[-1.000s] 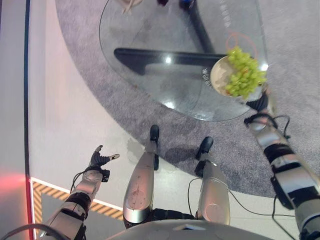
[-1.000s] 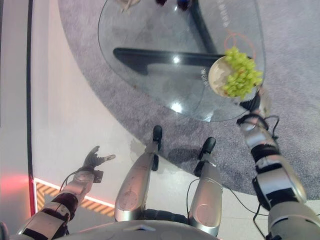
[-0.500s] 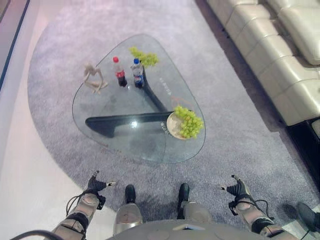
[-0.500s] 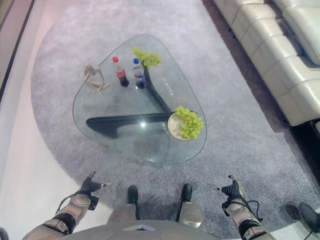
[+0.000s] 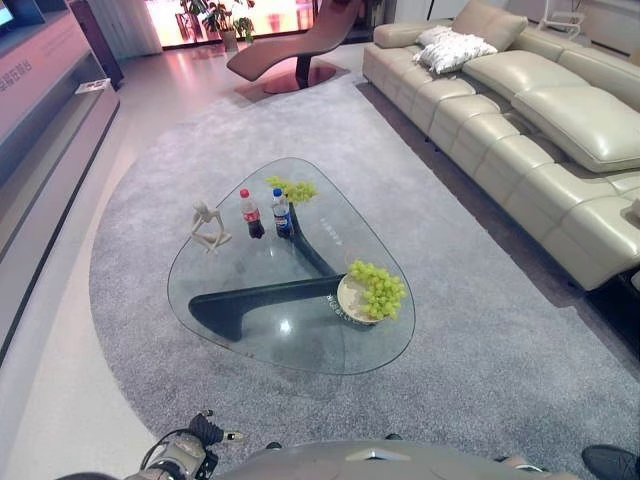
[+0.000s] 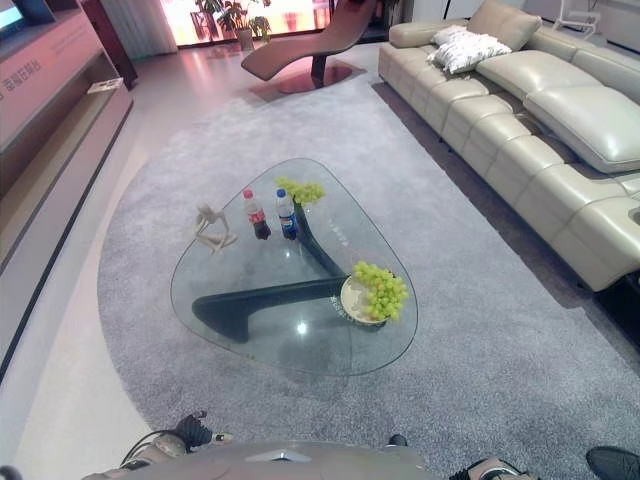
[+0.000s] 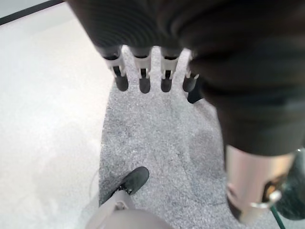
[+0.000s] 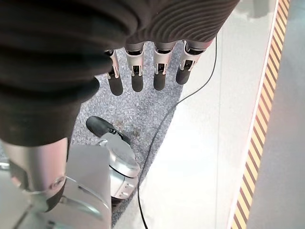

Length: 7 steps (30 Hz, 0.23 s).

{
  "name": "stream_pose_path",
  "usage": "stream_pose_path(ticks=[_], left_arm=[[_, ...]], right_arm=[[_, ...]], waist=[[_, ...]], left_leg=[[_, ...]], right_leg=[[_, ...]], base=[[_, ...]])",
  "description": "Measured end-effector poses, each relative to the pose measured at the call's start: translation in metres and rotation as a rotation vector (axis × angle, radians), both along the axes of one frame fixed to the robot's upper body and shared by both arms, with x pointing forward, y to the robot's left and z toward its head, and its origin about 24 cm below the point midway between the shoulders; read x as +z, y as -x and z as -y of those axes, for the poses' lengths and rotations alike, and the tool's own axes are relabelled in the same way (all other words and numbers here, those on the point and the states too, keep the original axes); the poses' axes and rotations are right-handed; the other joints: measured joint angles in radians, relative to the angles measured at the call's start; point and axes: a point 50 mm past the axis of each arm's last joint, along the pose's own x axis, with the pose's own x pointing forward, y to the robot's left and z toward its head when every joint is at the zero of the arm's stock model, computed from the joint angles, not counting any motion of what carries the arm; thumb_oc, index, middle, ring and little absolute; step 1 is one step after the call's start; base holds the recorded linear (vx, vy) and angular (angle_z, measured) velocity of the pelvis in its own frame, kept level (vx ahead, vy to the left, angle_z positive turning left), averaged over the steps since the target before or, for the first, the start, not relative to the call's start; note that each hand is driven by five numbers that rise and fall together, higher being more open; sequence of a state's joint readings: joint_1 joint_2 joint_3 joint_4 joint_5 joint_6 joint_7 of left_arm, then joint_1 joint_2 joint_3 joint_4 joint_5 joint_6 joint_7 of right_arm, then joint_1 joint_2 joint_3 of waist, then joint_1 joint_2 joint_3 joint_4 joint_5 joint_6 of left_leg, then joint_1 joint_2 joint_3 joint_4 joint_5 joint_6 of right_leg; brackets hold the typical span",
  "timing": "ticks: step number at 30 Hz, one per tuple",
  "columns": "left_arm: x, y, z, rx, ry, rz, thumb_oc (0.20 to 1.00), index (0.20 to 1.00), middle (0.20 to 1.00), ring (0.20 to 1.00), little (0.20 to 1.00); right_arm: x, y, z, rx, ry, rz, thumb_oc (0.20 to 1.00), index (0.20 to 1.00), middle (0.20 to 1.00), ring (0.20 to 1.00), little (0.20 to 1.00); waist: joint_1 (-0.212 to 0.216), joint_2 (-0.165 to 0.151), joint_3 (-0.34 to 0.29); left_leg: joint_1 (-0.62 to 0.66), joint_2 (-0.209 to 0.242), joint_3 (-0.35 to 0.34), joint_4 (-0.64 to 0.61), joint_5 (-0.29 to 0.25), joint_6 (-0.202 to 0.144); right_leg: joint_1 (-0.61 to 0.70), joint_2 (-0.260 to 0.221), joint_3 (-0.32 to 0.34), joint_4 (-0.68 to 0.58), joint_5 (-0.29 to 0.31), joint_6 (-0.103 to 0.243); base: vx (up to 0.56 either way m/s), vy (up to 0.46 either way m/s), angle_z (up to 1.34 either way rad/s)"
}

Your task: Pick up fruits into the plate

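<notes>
Down low, my left hand [image 7: 143, 71] and right hand [image 8: 143, 71] hang relaxed, holding nothing; one bunch of grapes [image 5: 379, 288] lies on the plate [image 5: 349, 299], another bunch [image 5: 291, 189] on the glass tabletop [image 5: 250, 330] beside the bottles [image 5: 268, 212].

Pretty roomy lounge: a big round grey rug [image 5: 480, 330] sat on a pale glossy floor [image 5: 60, 400], with a glass tabletop [image 5: 250, 330] on a dark curved base in the middle. A long cream leather sofa [image 5: 520, 140] ran along the right side with white cushions [image 5: 455, 48] at its far end. A brown chaise lounge [image 5: 300, 35] stood at the back near bright pinkish light and potted plants [image 5: 215, 15]
</notes>
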State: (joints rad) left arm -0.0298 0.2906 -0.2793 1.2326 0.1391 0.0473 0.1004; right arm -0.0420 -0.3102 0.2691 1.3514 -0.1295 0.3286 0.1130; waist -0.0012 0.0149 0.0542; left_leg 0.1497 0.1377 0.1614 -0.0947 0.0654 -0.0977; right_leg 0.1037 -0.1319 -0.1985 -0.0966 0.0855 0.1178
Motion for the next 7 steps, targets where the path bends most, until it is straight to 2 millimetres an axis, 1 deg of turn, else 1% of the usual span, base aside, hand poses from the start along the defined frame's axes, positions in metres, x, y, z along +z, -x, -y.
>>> stream_pose_path(ticks=[7], left_arm=[[-0.0002,0.0001,0.0003,-0.003,0.007,-0.004,1.000,1.000,1.000,1.000,1.000]], right_arm=[[0.0004,-0.0006,0.0009,-0.006,0.005,0.001,1.000,1.000,1.000,1.000,1.000]], waist=[[0.000,0.000,-0.011]], left_leg=[[0.002,0.001,0.000,0.000,0.001,0.001]], right_leg=[[0.000,0.003,0.003,0.000,0.000,0.000]], base=[[0.03,-0.013,-0.01]])
